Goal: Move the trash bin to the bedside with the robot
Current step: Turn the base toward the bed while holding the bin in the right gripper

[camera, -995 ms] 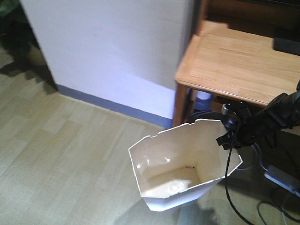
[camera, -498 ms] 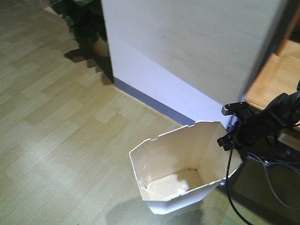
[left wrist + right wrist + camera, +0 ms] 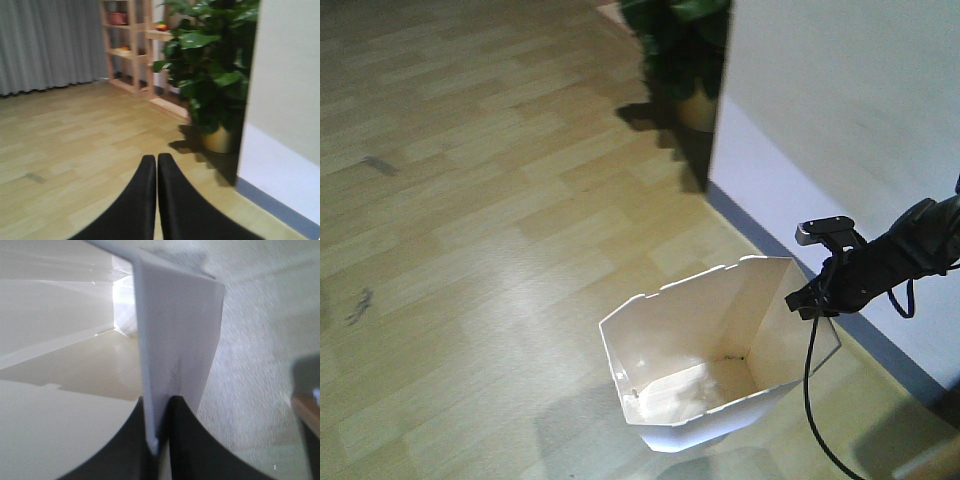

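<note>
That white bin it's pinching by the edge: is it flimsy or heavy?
Probably light: the bin looks empty and thin-walled. Its wall may flex, since the right gripper pinches only one thin side of the rim. Held on that one side alone, it could easily swing or tilt.

No readable text, label or number anywhere.
</note>
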You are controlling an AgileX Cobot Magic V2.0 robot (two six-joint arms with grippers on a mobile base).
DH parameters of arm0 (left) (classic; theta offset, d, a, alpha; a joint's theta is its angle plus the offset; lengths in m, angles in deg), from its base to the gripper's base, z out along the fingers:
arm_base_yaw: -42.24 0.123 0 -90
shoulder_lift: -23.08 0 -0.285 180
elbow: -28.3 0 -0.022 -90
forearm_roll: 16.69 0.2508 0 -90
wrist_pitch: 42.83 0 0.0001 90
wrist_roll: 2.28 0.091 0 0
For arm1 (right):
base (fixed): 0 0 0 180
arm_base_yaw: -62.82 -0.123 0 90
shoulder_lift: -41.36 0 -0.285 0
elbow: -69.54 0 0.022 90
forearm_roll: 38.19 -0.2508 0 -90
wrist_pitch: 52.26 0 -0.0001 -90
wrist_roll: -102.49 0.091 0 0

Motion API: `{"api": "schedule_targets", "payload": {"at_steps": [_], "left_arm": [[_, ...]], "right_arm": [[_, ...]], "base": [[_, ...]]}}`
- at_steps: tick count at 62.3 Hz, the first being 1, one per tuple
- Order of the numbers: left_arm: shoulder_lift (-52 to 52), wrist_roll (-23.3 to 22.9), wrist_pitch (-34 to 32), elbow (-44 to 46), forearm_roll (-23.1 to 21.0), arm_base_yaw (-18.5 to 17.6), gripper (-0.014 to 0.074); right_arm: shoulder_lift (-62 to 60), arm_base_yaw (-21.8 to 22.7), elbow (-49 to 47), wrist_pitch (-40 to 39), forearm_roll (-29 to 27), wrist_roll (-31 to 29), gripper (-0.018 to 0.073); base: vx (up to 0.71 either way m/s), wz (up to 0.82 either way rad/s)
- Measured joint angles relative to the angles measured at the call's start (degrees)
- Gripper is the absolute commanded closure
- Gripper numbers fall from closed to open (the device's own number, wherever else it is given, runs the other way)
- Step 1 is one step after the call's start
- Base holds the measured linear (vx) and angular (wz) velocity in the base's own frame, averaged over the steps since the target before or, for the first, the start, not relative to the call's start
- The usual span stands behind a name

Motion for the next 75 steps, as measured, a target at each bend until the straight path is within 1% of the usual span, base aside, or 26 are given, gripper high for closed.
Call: {"api": "schedule_targets", "payload": {"at_steps": [20,37,54,75], "left_arm": [[0.0,0.0,0.0,0.0,0.0,0.0,0.0602],[0.0,0.0,0.0,0.0,0.0,0.0,0.0602],[0.0,0.0,0.0,0.0,0.0,0.0,0.0602],[0.0,0.0,0.0,0.0,0.0,0.0,0.0602]], "right_arm": [[0.0,-0.1,0.0,0.3,-0.5,0.0,0.0565],[0.0,-0.1,0.0,1.1,-0.5,0.0,0.0565],[0.0,-0.1,0.0,1.4,-0.5,0.0,0.0565],[0.0,-0.1,0.0,1.2,-0.3,0.0,0.0565]], "base": [[0.18,0.72],[0.21,0.54],[0.28,0.34],[0.36,0.18]]}}
